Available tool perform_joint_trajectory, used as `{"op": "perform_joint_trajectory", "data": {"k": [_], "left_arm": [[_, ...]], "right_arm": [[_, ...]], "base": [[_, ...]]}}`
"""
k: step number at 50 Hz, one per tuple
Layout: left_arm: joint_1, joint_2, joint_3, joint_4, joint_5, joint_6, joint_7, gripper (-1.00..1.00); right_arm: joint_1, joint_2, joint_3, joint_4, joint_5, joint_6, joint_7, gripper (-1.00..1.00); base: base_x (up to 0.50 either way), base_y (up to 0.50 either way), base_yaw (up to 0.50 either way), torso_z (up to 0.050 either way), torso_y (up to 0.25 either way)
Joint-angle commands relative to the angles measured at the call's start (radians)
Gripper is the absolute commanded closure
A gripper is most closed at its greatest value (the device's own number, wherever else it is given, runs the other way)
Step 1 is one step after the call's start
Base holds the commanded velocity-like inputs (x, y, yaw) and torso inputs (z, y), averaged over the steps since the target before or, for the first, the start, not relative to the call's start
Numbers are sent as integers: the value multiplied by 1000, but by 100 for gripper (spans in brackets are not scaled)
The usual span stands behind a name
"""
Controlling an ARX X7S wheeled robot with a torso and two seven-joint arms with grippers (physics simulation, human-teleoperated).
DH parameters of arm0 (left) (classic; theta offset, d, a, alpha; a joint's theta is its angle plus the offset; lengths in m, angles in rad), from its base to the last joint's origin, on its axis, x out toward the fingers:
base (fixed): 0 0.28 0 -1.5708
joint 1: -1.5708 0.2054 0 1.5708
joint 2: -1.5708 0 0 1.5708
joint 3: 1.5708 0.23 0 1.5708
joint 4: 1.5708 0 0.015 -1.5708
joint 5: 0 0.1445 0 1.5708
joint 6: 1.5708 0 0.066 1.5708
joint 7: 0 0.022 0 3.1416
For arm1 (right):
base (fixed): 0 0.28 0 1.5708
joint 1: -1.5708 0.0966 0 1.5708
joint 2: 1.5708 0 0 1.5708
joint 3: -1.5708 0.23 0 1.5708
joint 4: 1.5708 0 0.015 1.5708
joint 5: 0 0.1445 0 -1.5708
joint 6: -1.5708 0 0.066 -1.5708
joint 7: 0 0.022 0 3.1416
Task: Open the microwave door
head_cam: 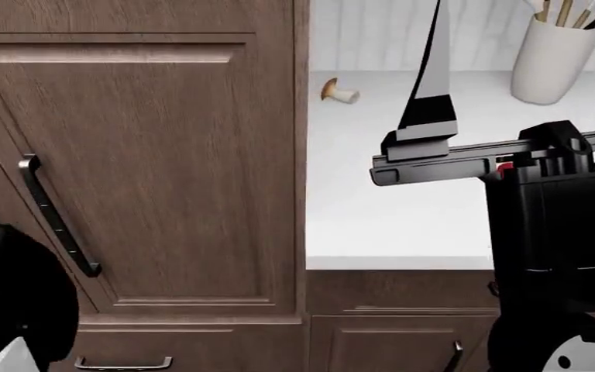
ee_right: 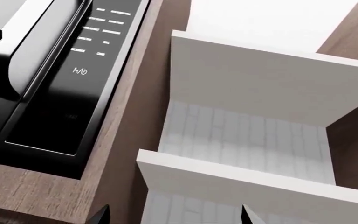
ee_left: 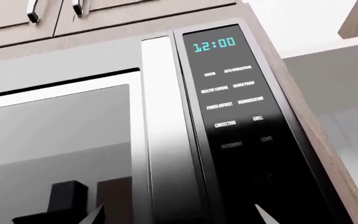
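Note:
The microwave (ee_left: 73, 130) is built into wooden cabinetry, and its glass door lies flush and closed. A vertical silver handle (ee_left: 160, 140) runs between the door glass and the black control panel (ee_left: 235, 107), whose display reads 12:00. My left gripper (ee_left: 179, 219) is open just in front of the handle and panel, with nothing between its two tips. The right wrist view shows the same handle (ee_right: 17, 60) and panel (ee_right: 86, 70) off to one side. My right gripper (ee_right: 175, 217) is open and empty, facing the cabinet's wooden side and white shelves. The microwave is out of the head view.
Upper cabinet doors with small handles (ee_left: 35, 14) sit above the microwave. White shelves (ee_right: 260, 79) adjoin the microwave cabinet. The head view shows a tall wooden door (head_cam: 142, 170) with a bar handle (head_cam: 58, 217), a white counter (head_cam: 401, 209), a mushroom (head_cam: 337, 91), a utensil holder (head_cam: 553, 58) and my right arm (head_cam: 556, 225).

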Motion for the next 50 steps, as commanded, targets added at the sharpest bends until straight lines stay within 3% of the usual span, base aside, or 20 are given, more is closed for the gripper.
{"op": "perform_joint_trajectory", "data": {"k": [1,14,28,47,48,50], "left_arm": [[-258,24,40,-349,20,83,-3,-100],[-396,67,69,-685,32,242,-3,-100],[-455,82,97,-959,54,397,-14,-100],[-453,82,126,-1032,60,437,-15,-100],[-453,82,127,-1033,60,438,-15,100],[-454,82,127,-1035,58,439,-15,100]], "right_arm": [[-8,0,13,0,14,-10,1,-100],[-13,0,23,0,9,-22,-6,-100],[-8,-1,22,0,-1,-21,-11,-100],[-3,-1,20,0,-12,-21,-17,-100],[-3,-1,20,0,-12,-21,-17,-100],[-3,-1,21,0,-13,-22,-17,-100]], "base": [[0,0,0,0,0],[0,0,0,0,0],[0,0,0,0,0],[0,0,0,0,0],[0,0,0,0,0],[0,0,0,0,0]]}}
